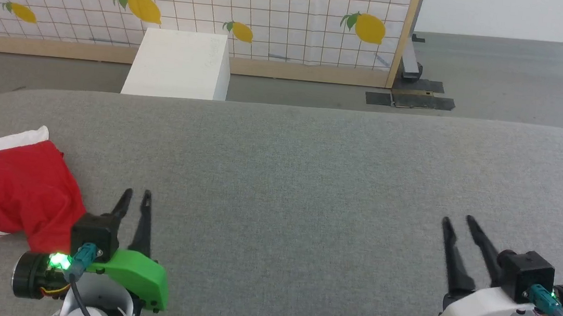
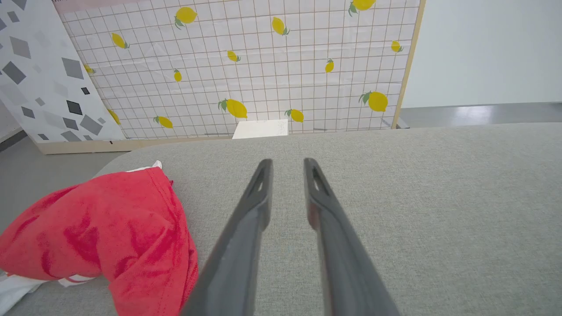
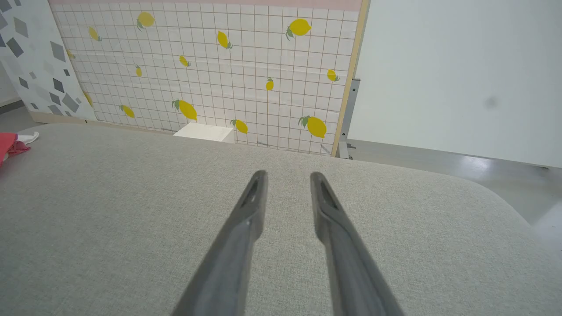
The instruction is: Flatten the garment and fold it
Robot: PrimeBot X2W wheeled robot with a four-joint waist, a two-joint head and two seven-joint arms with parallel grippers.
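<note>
The red garment [image 1: 6, 192] lies bunched in a heap at the left edge of the grey padded table [image 1: 311, 171], with white fabric showing at its edges. The left gripper [image 1: 136, 194] is over the table just beside the heap, fingers slightly parted, holding nothing. The right gripper [image 1: 458, 218] is near the table's right end, fingers likewise parted, empty.

Both arms held back and well above the table, wrists roughly level, fingers pointing ahead. My left gripper [image 1: 137, 193]: jaws parted by a narrow gap, fingers near parallel, nothing between them. My right gripper [image 1: 457, 219]: jaws slightly wider apart, fingers leaning a bit toward my left, also unloaded.
</note>
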